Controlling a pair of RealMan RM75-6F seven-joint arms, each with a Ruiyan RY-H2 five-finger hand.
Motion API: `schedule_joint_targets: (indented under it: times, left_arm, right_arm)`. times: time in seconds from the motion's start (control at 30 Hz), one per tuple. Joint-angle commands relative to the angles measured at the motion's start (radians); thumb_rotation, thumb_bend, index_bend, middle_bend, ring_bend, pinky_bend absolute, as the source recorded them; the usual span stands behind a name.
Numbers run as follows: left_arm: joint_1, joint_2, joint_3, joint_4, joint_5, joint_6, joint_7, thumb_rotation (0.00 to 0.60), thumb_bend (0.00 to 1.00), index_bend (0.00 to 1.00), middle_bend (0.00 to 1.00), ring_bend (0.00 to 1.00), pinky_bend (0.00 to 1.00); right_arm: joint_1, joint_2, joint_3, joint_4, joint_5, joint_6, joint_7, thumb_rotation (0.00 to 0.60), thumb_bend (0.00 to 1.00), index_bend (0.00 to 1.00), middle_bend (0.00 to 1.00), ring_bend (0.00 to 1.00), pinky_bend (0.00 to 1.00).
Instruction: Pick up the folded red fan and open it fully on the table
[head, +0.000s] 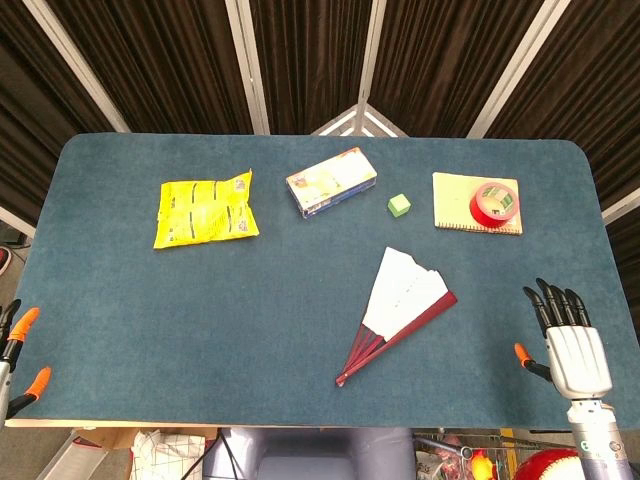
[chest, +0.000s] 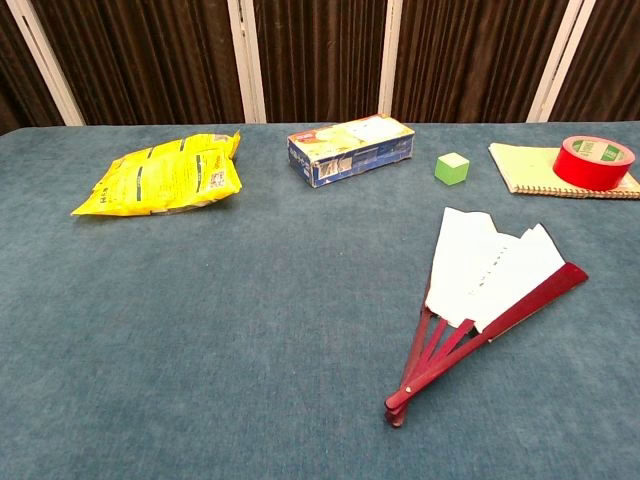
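Observation:
The fan (head: 400, 305) lies on the blue table, right of centre, partly spread: white paper leaf, dark red ribs meeting at a pivot toward the front edge. The chest view shows the fan (chest: 487, 290) the same way, with nothing touching it. My right hand (head: 567, 335) hovers at the table's front right, well right of the fan, fingers straight and apart, holding nothing. Only the orange-tipped fingers of my left hand (head: 22, 350) show at the front left edge, far from the fan, spread with nothing between them. Neither hand appears in the chest view.
A yellow snack bag (head: 205, 210) lies at back left. A small printed box (head: 331, 182) and a green cube (head: 399, 205) sit at back centre. A red tape roll (head: 492, 204) rests on a yellow notepad (head: 455, 195) at back right.

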Motion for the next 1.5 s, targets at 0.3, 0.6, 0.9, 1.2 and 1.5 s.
schedule_joint_targets:
  times: [0.3,0.6,0.9,1.2,1.5]
  left_arm:
    - [0.005,0.001,0.003,0.002,0.012,0.014,-0.006,0.600,0.39,0.13,0.00,0.00,0.00]
    - [-0.003,0.001,-0.002,-0.004,-0.012,-0.013,0.004,0.600,0.39,0.13,0.00,0.00,0.00]
    - [0.010,-0.005,0.018,-0.003,0.028,0.012,0.013,0.600,0.39,0.13,0.00,0.00,0.00]
    - [0.008,0.010,0.004,-0.011,-0.005,0.006,-0.019,0.600,0.39,0.13,0.00,0.00,0.00]
    - [0.011,0.013,-0.003,-0.014,-0.016,0.011,-0.027,0.600,0.39,0.13,0.00,0.00,0.00]
  right_arm:
    - [0.010,-0.007,-0.010,-0.001,-0.014,-0.018,-0.009,0.600,0.29,0.11,0.08,0.09,0.09]
    - [0.027,-0.020,-0.032,0.000,-0.053,-0.043,0.012,0.600,0.29,0.20,0.08,0.10,0.10]
    - [0.056,-0.132,-0.064,0.080,-0.131,-0.062,0.024,0.600,0.29,0.29,0.08,0.12,0.14]
    - [0.122,-0.310,-0.066,0.269,-0.177,-0.121,0.027,0.600,0.29,0.33,0.08,0.13,0.14]
    - [0.198,-0.422,-0.030,0.421,-0.170,-0.176,0.086,0.600,0.29,0.33,0.08,0.13,0.14]
